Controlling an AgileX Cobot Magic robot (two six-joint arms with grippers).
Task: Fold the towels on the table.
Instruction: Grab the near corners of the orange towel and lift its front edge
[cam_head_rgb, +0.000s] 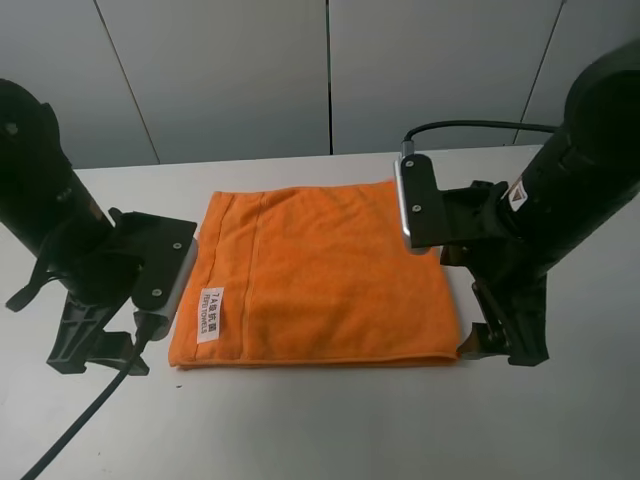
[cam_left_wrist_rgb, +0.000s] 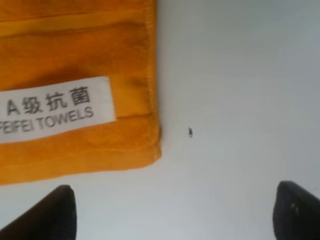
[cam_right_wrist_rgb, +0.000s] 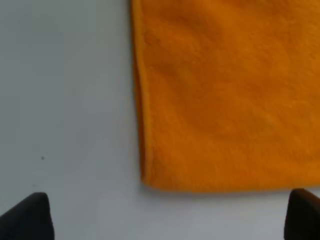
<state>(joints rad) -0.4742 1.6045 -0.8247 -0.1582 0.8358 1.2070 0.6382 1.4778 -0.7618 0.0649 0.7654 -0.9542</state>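
The orange towel (cam_head_rgb: 320, 280) lies flat on the white table (cam_head_rgb: 320, 430), with its white label (cam_head_rgb: 211, 313) near the front left edge. My left gripper (cam_head_rgb: 100, 350) hovers open just off the towel's front left corner. In the left wrist view that corner (cam_left_wrist_rgb: 150, 150) and the label (cam_left_wrist_rgb: 50, 107) lie ahead of the open left gripper (cam_left_wrist_rgb: 175, 215), with bare table between the dark fingertips (cam_left_wrist_rgb: 55, 210). My right gripper (cam_head_rgb: 505, 340) is open beside the front right corner. In the right wrist view the towel (cam_right_wrist_rgb: 225, 90) ends just ahead of the right gripper (cam_right_wrist_rgb: 165, 220).
A black cable (cam_head_rgb: 80, 420) trails from the left arm across the table's front left. Another cable (cam_head_rgb: 470, 128) loops behind the right arm. Grey wall panels (cam_head_rgb: 330, 70) stand behind the table's far edge. A tiny dark speck (cam_left_wrist_rgb: 190, 132) marks the tabletop.
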